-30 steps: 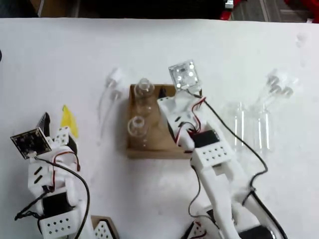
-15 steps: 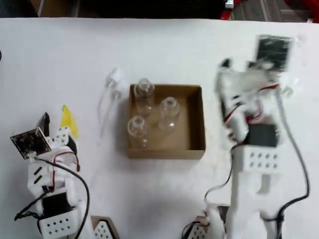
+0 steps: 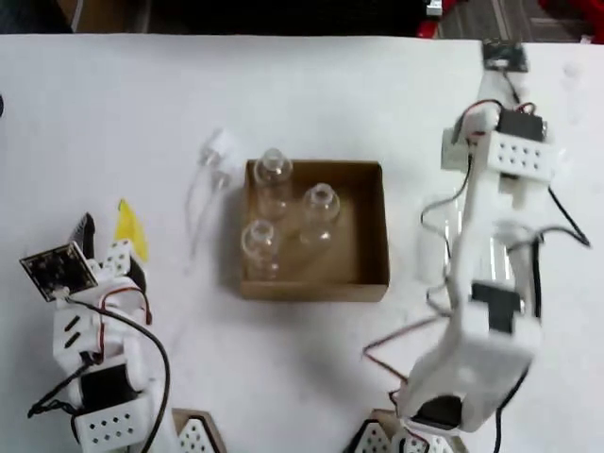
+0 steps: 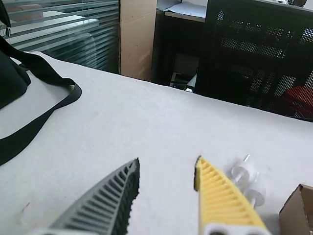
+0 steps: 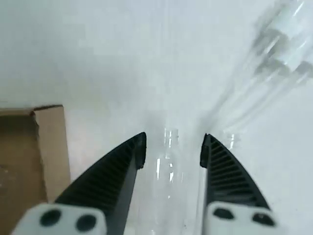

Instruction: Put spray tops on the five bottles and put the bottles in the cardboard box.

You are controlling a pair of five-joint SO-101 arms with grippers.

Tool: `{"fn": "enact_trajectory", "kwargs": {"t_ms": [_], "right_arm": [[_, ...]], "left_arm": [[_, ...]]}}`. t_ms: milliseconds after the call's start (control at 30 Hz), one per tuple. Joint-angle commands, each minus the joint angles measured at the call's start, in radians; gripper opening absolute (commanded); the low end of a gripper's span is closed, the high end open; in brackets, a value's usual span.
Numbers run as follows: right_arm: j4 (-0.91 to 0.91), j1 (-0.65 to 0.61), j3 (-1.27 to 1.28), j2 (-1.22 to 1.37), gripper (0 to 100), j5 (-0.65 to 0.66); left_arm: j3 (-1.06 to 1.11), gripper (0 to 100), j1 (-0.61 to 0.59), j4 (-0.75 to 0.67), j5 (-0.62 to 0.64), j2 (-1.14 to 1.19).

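Black strap (image 4: 44, 120) is laid on bench (image 4: 146, 122) beyond left jaws, parted, empty. Right jaws are parted over lying bottle (image 5: 168, 161).

Tabletop (image 3: 142, 94): white, matt, smooth. Cardboard box (image 3: 382, 226): brown paperboard, matt. Bottles (image 3: 320, 203): clear, glossy; glass or plastic not distinguishable. Spray tops (image 3: 219, 151): translucent glossy plastic. Left end effector (image 4: 167, 166): ribbed matt plastic, grey and yellow. Right end effector (image 5: 173, 144): ribbed black plastic. Arm housings (image 3: 514, 156): smooth white plastic.

Left tool (image 4: 167, 164) parted over the table (image 4: 122, 117); spray tops (image 4: 247, 177) beside cardboard box (image 4: 299, 211)
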Motion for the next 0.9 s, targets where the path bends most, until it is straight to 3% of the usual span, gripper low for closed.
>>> {"fn": "enact_trajectory", "kwargs": {"t_ms": [0,167,267,800,867], "right_arm": [[0.231,0.005,-0.41,0.32,16.3,0.052],[0.429,0.005,-0.81,0.576,16.3,0.052],[0.446,0.015,-0.934,0.677,16.3,0.052],[0.449,0.027,-0.884,0.782,15.6,0.081],[0.449,0.024,-0.859,0.782,11.5,0.11]], "left_arm": [[-0.003,18,0.018,0.003,-0.008,-0.007],[-0.003,18,0.018,0.003,-0.008,-0.007],[-0.003,18,0.018,0.003,-0.008,-0.007],[-0.003,18,0.018,0.003,-0.008,-0.007],[-0.003,18,0.018,0.003,-0.008,-0.007]]}}
